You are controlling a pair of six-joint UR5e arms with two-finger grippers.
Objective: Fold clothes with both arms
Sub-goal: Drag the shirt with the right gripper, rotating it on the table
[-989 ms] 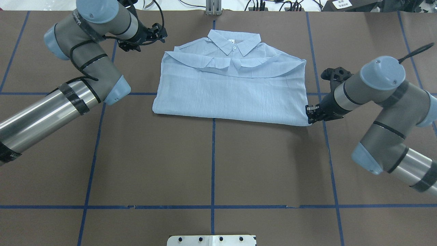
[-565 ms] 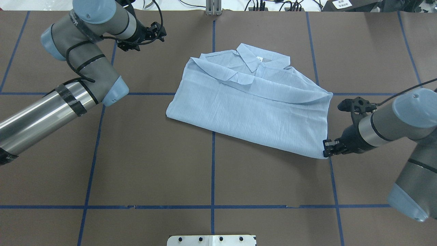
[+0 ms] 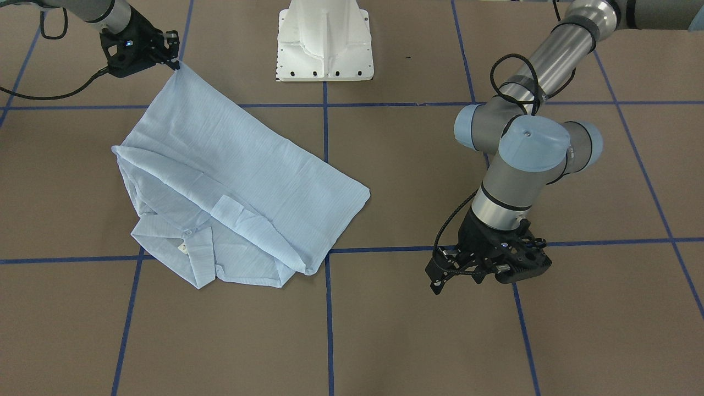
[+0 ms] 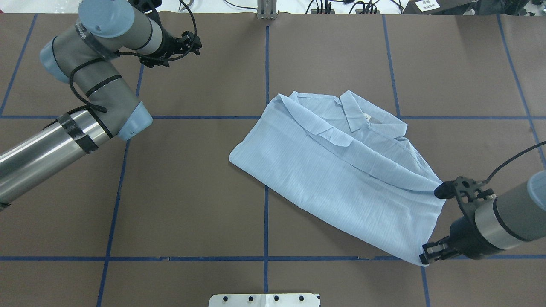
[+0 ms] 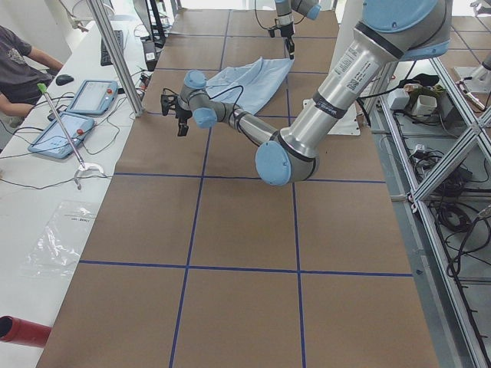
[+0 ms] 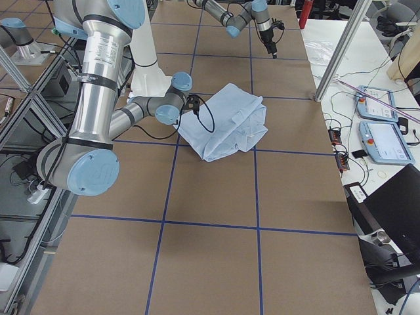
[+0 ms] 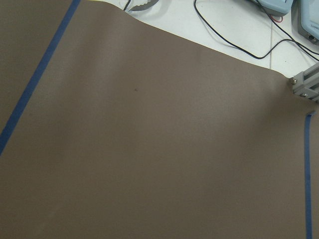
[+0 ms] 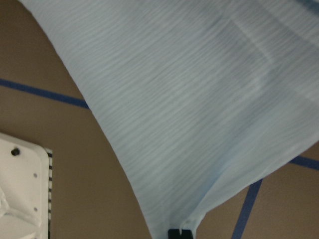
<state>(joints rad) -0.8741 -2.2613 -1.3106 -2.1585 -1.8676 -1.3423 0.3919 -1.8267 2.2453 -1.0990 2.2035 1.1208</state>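
From the front, I saw the shirt (image 3: 247, 176) lying folded and skewed on the worktop (image 3: 418, 330), one corner clamped between the fingers of the right gripper (image 3: 177, 64). Overhead, the left gripper (image 4: 195, 42) hung well apart from it; its fingers were parted.

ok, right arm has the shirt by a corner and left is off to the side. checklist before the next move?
1. Right tool grip on the pale-blue striped shirt: ok, shut on the corner nearest the robot's base.
2. Left tool free of cloth: ok, over the bare brown table cover, apart from the shirt.
3. Left tool open for a grasp: ok.
4. Shirt square to the blue tape lines: not ok, it lies diagonally across them.
5. Pointed collar face up, folded layers in place: ok.
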